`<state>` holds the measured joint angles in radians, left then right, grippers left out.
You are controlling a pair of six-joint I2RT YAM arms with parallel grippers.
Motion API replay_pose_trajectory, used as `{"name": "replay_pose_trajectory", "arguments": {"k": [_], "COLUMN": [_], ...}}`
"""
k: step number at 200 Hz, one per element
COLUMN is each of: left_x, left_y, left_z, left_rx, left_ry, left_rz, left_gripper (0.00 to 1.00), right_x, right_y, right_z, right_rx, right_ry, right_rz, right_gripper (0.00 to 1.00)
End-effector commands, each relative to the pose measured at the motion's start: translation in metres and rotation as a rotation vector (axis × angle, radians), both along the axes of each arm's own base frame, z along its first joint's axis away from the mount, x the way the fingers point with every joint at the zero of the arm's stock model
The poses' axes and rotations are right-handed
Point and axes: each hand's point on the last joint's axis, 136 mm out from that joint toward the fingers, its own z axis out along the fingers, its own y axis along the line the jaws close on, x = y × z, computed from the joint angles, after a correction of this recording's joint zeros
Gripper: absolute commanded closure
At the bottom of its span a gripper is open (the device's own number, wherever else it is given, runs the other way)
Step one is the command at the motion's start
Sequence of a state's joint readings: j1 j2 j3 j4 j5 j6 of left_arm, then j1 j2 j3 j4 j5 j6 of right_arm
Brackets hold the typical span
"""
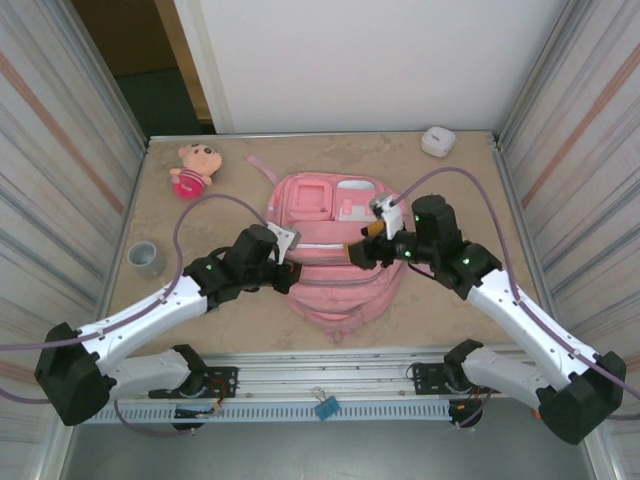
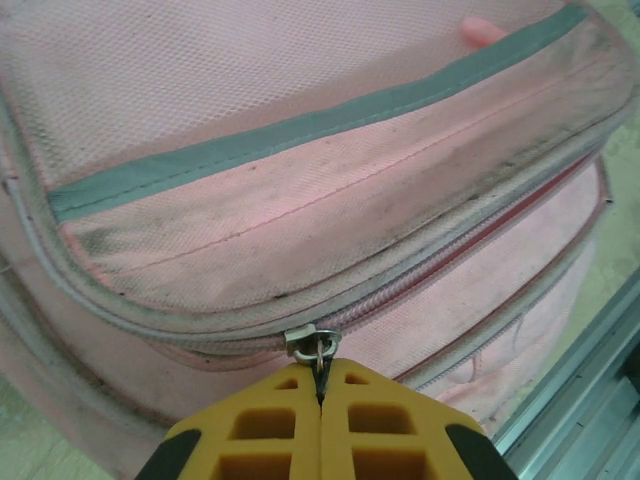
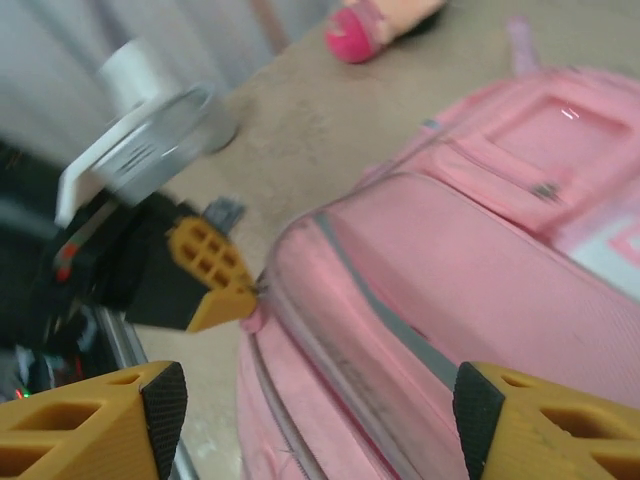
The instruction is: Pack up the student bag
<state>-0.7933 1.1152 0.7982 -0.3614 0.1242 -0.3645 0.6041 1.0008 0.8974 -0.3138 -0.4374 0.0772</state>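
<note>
The student bag point(image 1: 335, 255), a large pink backpack with grey trim, lies flat in the middle of the table. My left gripper point(image 1: 290, 272) is at its left side, shut on the metal zipper pull point(image 2: 318, 345) of the main zip; the yellow fingertips point(image 2: 290, 400) meet around the pull tab. My right gripper point(image 1: 358, 252) hovers over the bag's middle, open. In the right wrist view its two fingertips point(image 3: 165, 405) stand wide apart above the bag point(image 3: 480, 290), with no hold on it, and the left gripper point(image 3: 235, 295) shows at the bag's edge.
A pink plush doll point(image 1: 195, 168) lies at the back left. A grey cup point(image 1: 146, 259) stands near the left wall. A small white object point(image 1: 437, 141) sits at the back right. A blue clip point(image 1: 325, 407) hangs on the front rail.
</note>
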Motion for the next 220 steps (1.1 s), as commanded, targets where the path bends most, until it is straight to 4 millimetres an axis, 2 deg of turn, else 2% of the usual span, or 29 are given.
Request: {"name": "replay_pose_trajectory", "arguments": {"k": [1, 57, 77, 108, 127, 133, 157, 167, 191, 220], "left_x": [-0.005, -0.008, -0.01, -0.011, -0.008, -0.006, 0.003, 0.007, 0.019, 0.032], "left_y": [-0.013, -0.013, -0.015, -0.016, -0.013, -0.011, 0.005, 0.015, 0.039, 0.053], "left_z": [0.009, 0.013, 0.015, 0.013, 0.01, 0.009, -0.002, -0.008, -0.019, -0.029], "left_rx": [-0.061, -0.09, -0.102, -0.102, -0.087, -0.081, -0.036, -0.007, 0.068, 0.125], "left_ry": [-0.002, -0.01, -0.011, -0.008, -0.01, -0.01, 0.007, 0.013, 0.013, -0.001], "left_rz": [-0.084, -0.099, -0.115, -0.123, -0.103, -0.095, -0.027, 0.01, 0.092, 0.125], "left_gripper": [1.0, 1.0, 1.0, 1.0, 1.0, 1.0, 1.0, 1.0, 1.0, 1.0], "right_x": [0.005, 0.001, 0.006, 0.022, 0.026, 0.025, 0.021, 0.016, 0.001, -0.007], "right_y": [0.006, 0.042, 0.053, 0.064, 0.065, 0.065, 0.062, 0.06, 0.055, 0.05], "right_z": [-0.017, -0.048, -0.059, -0.084, -0.093, -0.093, -0.085, -0.08, -0.069, -0.054], "right_rx": [-0.184, -0.261, -0.282, -0.365, -0.397, -0.402, -0.416, -0.417, -0.397, -0.343], "right_ry": [-0.229, -0.273, -0.275, -0.269, -0.263, -0.264, -0.289, -0.308, -0.359, -0.37], "right_rz": [0.133, 0.386, 0.426, 0.453, 0.47, 0.476, 0.504, 0.524, 0.605, 0.653], "right_gripper": [0.28, 0.28, 0.29, 0.37, 0.44, 0.48, 0.81, 0.9, 1.0, 1.0]}}
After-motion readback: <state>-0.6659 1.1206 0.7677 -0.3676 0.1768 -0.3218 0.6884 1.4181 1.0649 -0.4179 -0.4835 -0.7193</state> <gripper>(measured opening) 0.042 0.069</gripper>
